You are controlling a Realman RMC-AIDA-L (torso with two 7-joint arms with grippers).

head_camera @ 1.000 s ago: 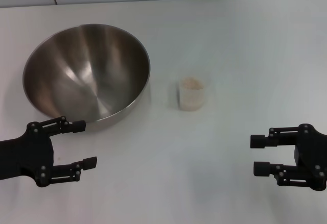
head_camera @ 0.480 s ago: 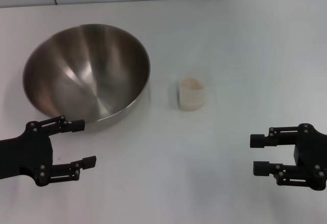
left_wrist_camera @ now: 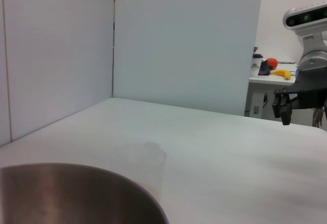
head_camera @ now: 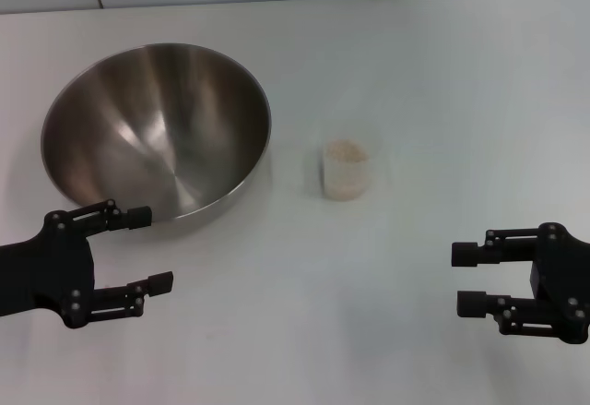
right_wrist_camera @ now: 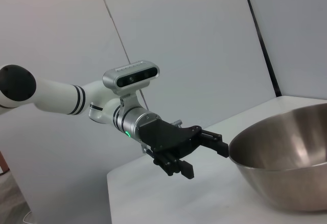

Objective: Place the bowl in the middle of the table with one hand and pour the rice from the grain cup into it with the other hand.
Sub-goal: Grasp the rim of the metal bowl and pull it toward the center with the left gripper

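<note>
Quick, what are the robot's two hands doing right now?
Left gripper: open, holding nothing, just beside the bowl.
Right gripper: open, holding nothing, away from the grain cup.

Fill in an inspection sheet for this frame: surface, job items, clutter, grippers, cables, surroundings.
Surface: white table, bare apart from the job's things.
Bowl: steel bowl on the robot's left side of the table, not in the middle; no rice seen in it.
Grain cup: clear grain cup upright beside the bowl, apart from it, near the table's centre.
Rice: rice in the cup, well below its rim.
Clutter: nothing seen on the table.
Left gripper: left gripper open, empty, just in front of the bowl's near rim.
Right gripper: right gripper open, empty, well clear of the cup.
Cables: some seen beyond the table, none on it.
Surroundings: pale wall panels behind the table; a side table with small objects beyond.
</note>
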